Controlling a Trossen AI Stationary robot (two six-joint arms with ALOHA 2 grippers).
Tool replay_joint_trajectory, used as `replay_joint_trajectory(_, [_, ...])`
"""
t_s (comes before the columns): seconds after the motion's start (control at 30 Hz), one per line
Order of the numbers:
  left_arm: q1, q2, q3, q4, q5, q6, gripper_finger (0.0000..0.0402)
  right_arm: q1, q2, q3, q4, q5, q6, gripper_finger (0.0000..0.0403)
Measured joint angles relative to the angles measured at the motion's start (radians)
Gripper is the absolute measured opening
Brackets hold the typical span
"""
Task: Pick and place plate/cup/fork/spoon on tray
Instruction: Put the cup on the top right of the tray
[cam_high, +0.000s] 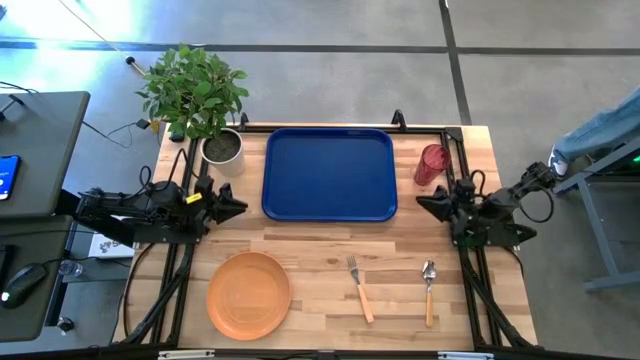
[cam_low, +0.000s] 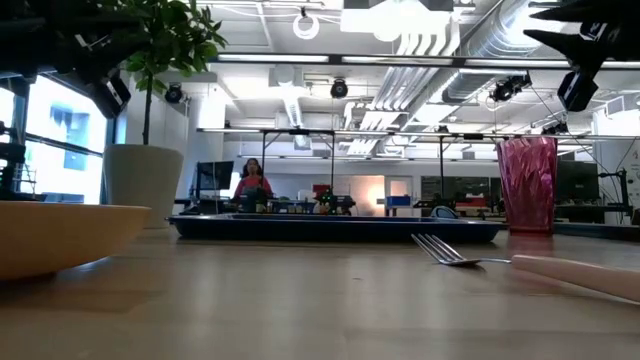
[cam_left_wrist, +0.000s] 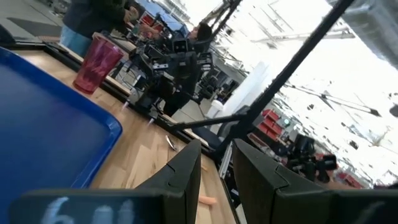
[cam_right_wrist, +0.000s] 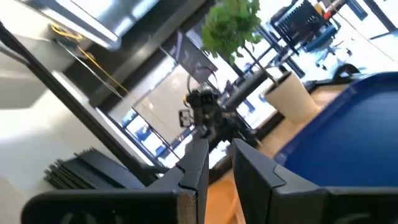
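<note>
The dark-blue tray (cam_high: 330, 175) lies at the far middle of the table. The dark-red cup (cam_high: 432, 165) stands upright on the table just right of it. The orange plate (cam_high: 249, 294) lies flat near the front left. The fork (cam_high: 360, 288) and the spoon (cam_high: 429, 290) lie flat near the front right, metal ends toward the tray. My left gripper (cam_high: 238, 207) hovers left of the tray and my right gripper (cam_high: 424, 203) hovers right of it, near the cup. Both are slightly open and empty, pointing toward each other.
A potted plant in a white pot (cam_high: 222, 147) stands at the far left corner, close to the tray. The arms' black frames run along the table's left and right edges. Bare wood lies between the tray and the plate, fork and spoon. A person (cam_low: 252, 183) sits far behind the table.
</note>
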Motion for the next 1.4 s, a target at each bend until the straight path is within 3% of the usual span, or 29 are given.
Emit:
replay_joint_trajectory(0.37, [0.0, 0.0, 0.0, 0.105, -0.019, -0.02, 0.0081, 0.0, 0.0, 0.0, 0.173, 0.1, -0.137, 0.0063])
replay_joint_trajectory(0.67, [0.0, 0.022, 0.0, 0.104, -0.04, -0.047, 0.0081, 0.0, 0.002, 0.098, 0.143, 0.139, -0.247, 0.0063])
replay_joint_trajectory(0.87, [0.0, 0.049, 0.0, 0.101, -0.04, -0.065, 0.0085, 0.0, 0.002, 0.22, -0.007, 0.156, -0.281, 0.0063])
replay_joint_trajectory(1.2, [0.0, 0.064, 0.0, 0.147, -0.033, -0.051, 0.0088, 0.0, 0.004, 0.371, -0.232, 0.296, -0.281, 0.0063])
replay_joint_trajectory(1.4, [0.0, 0.064, 0.0, 0.148, -0.045, -0.039, 0.0088, 0.0, 0.075, 0.478, -0.349, 0.355, -0.32, 0.0063])
